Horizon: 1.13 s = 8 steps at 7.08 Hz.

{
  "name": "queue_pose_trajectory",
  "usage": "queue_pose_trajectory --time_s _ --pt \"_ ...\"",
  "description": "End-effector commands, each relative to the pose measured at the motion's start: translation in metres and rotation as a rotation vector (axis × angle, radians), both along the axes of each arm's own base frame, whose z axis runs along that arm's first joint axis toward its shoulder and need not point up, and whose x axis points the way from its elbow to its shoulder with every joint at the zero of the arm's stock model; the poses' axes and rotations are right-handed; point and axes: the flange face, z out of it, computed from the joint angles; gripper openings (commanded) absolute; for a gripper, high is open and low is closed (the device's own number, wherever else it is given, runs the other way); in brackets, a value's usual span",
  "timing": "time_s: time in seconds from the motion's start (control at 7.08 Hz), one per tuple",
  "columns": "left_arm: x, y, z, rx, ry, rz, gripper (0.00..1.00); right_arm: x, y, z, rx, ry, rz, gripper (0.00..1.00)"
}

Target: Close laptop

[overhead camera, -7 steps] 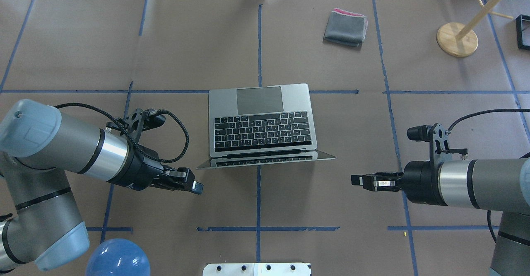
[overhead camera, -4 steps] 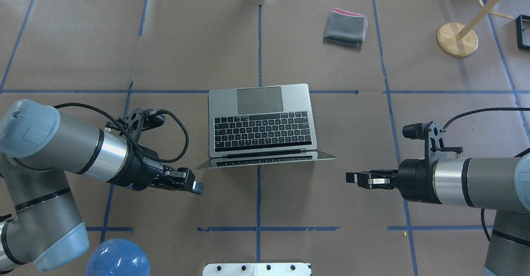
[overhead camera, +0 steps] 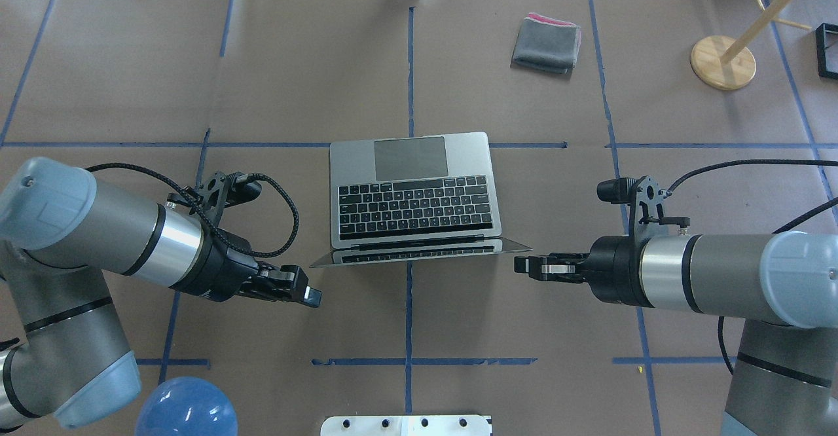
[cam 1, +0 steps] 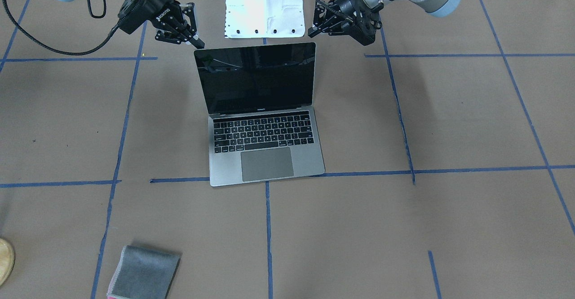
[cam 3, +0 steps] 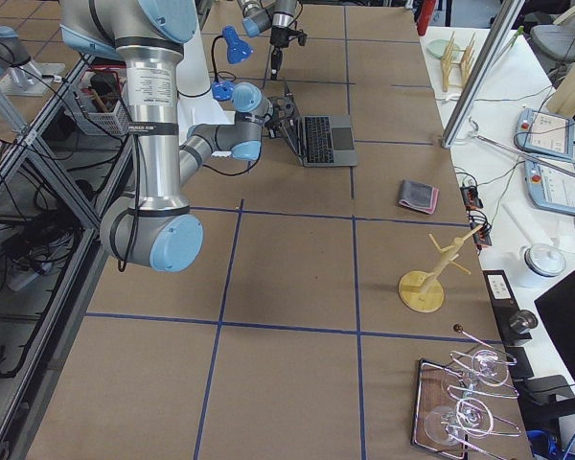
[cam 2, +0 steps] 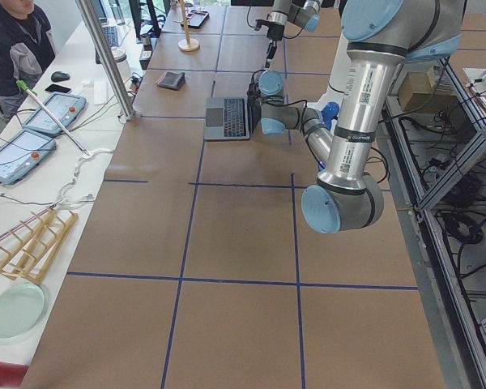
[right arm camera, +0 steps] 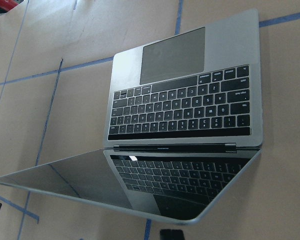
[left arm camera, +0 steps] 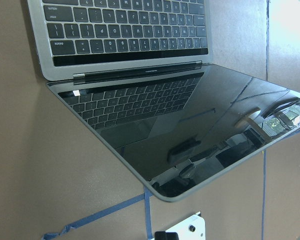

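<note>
The left gripper, black metal on a grey-and-silver arm, hovers over the desk, which is covered in matt brown paper crossed by blue tape lines; its jaws are shut and hold nothing, a little apart from the lid's left corner. At the desk's middle sits the laptop, a slim grey metal slab with black keys, a smooth trackpad and a glossy black screen tilted back well past upright. The right gripper hangs just beside the lid's right corner, jaws shut and empty; whether they touch it cannot be told. Farther right lie a folded grey cloth and a round wooden base.
</note>
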Motion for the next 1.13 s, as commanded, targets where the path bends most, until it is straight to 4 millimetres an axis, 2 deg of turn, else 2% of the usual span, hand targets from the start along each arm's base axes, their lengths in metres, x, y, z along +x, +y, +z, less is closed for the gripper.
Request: queue_pose_trajectory --time_s 0.0,0.14,0.42,0.71,0.85,0.99 --pt "-0.003 -0.005 -0.001 0.001 0.001 -0.016 0.00 -0.001 -0.005 -0.001 -0.002 0.007 0.024 0.01" --pt "-0.002 -0.008 -0.001 0.003 -0.002 -0.045 0.00 -0.001 -0.011 0.004 -0.012 0.031 0.039 0.01" --pt "-0.004 -0.022 0.001 0.005 -0.013 -0.110 0.00 -0.007 -0.028 -0.008 -0.029 0.072 0.065 0.01" --pt "-0.006 -0.055 -0.010 0.002 -0.018 -0.167 0.00 -0.012 -0.041 -0.023 -0.037 0.098 0.082 0.01" --pt "-0.004 -0.073 -0.012 -0.005 -0.030 -0.191 0.00 -0.010 -0.050 -0.018 -0.040 0.113 0.096 0.01" --pt "-0.006 -0.089 -0.010 -0.011 -0.039 -0.216 0.00 -0.018 -0.063 -0.018 -0.042 0.118 0.108 0.01"
